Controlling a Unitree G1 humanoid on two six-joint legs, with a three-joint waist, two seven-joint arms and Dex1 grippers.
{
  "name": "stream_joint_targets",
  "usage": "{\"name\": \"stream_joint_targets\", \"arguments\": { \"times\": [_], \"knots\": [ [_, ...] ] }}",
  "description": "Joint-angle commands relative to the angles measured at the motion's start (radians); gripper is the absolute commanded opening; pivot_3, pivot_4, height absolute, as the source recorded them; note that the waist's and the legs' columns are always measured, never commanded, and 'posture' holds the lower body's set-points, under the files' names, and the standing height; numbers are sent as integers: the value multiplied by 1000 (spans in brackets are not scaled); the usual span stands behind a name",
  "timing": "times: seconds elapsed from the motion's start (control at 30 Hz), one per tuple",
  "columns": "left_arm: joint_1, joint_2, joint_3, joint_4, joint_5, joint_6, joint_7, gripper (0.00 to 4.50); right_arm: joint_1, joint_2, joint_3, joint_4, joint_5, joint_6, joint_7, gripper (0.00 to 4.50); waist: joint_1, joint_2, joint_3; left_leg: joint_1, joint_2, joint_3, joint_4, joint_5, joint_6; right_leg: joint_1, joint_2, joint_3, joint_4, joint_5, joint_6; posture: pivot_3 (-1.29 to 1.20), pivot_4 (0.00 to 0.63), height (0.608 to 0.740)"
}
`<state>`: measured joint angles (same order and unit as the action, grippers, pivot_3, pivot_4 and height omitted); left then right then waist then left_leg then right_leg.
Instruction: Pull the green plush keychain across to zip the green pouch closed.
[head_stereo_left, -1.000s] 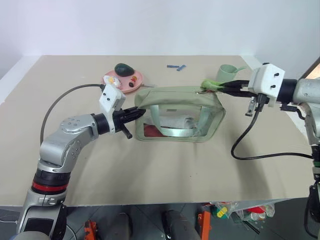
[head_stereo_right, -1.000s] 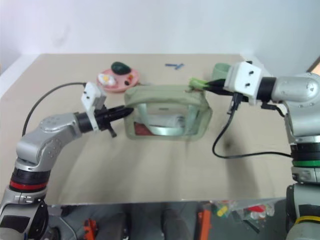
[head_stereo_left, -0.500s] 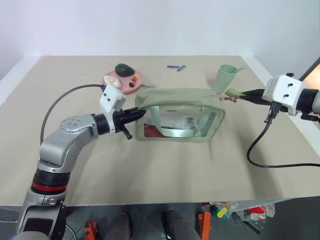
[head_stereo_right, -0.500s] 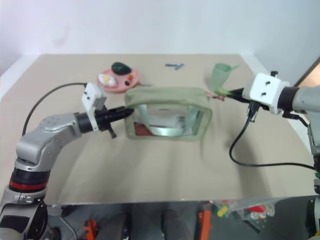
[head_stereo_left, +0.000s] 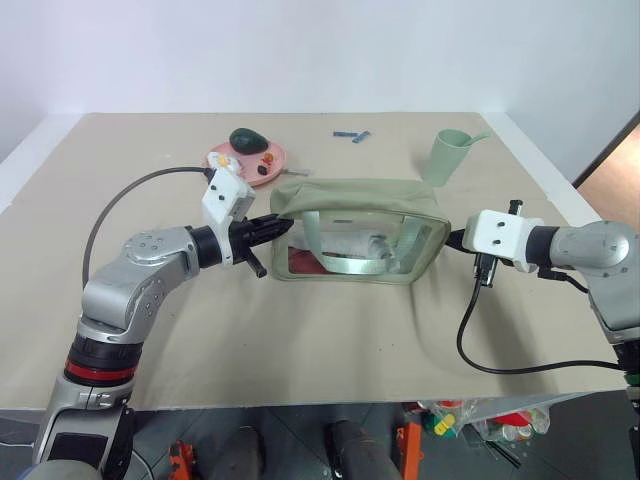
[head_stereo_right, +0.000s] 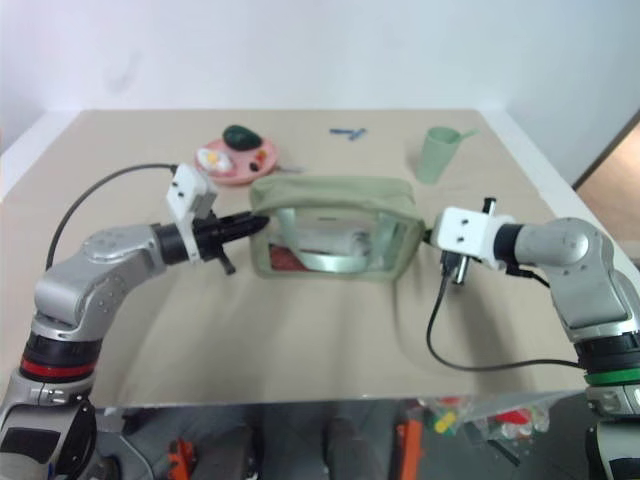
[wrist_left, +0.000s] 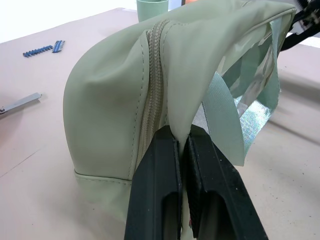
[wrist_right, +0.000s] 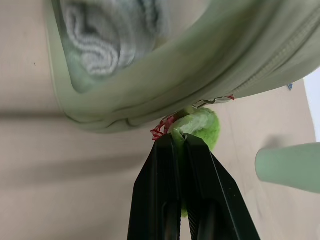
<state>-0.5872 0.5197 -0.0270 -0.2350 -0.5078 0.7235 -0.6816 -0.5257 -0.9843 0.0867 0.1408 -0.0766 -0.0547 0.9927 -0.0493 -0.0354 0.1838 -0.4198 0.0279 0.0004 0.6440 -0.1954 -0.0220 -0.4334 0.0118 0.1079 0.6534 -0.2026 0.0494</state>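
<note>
Dropping since a second ago, the right tool (wrist_right: 181, 145) has carried the green plush keychain (wrist_right: 202, 127), pinched shut, down past the green pouch's (head_stereo_left: 350, 200) right end. Left tool (wrist_left: 181, 145) pinches the pouch's left corner on the desk (head_stereo_left: 300, 330). Zip looks closed; letting go likely comes next. No readable writing.

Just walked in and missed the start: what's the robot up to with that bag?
It is zipping the green pouch shut. The left gripper is shut on a fold of fabric at one end of the pouch, steadying it. The right gripper is shut on the green plush keychain at the far end. The zipper along the top looks closed in the left wrist view. A pale green cup and a pink plate stand behind on the table.
</note>
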Motion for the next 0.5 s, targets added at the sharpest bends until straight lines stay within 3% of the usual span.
{"name": "stream_joint_targets", "arguments": {
  "times": [0.03, 0.2, 0.37, 0.4, 0.5],
  "knots": [
    [-21, 6, 14, -28, 10, -5, 13, 0, -18, 21, 17, 34, -27, -28, -14, 40, 0, 0, 0, 0, 0, 0, 0, 0, 0, 0, 0, 0, 0, 0, 0, 0, 150, 740],
    [-21, 1, 17, -34, 7, 3, 30, 0, -26, 38, 27, 95, -49, -86, -29, 40, 0, 0, 0, 0, 0, 0, 0, 0, 0, 0, 0, 0, 0, 1, 0, 0, 150, 740],
    [-16, 9, 29, -35, -22, 18, 15, 0, -38, 50, -42, 92, 39, -32, -25, 40, -1, 0, 0, 0, 0, 0, 1, 0, 1, 0, 0, 0, 0, 2, 0, 0, 150, 740],
    [-19, 5, 39, -39, -42, 32, 14, 0, -42, 48, -68, 83, 69, -7, -24, 343, -1, 0, 0, 0, 0, 0, 1, 1, 1, 0, 0, 0, 0, 2, 0, 0, 150, 740],
    [-28, 13, 50, -48, -66, 56, 9, 1100, -41, 38, -165, 9, 196, 145, -9, 1402, 0, 0, 0, 0, 0, 0, 1, 1, 1, 0, 0, 0, 0, 2, 0, 0, 150, 740]
  ]
}}
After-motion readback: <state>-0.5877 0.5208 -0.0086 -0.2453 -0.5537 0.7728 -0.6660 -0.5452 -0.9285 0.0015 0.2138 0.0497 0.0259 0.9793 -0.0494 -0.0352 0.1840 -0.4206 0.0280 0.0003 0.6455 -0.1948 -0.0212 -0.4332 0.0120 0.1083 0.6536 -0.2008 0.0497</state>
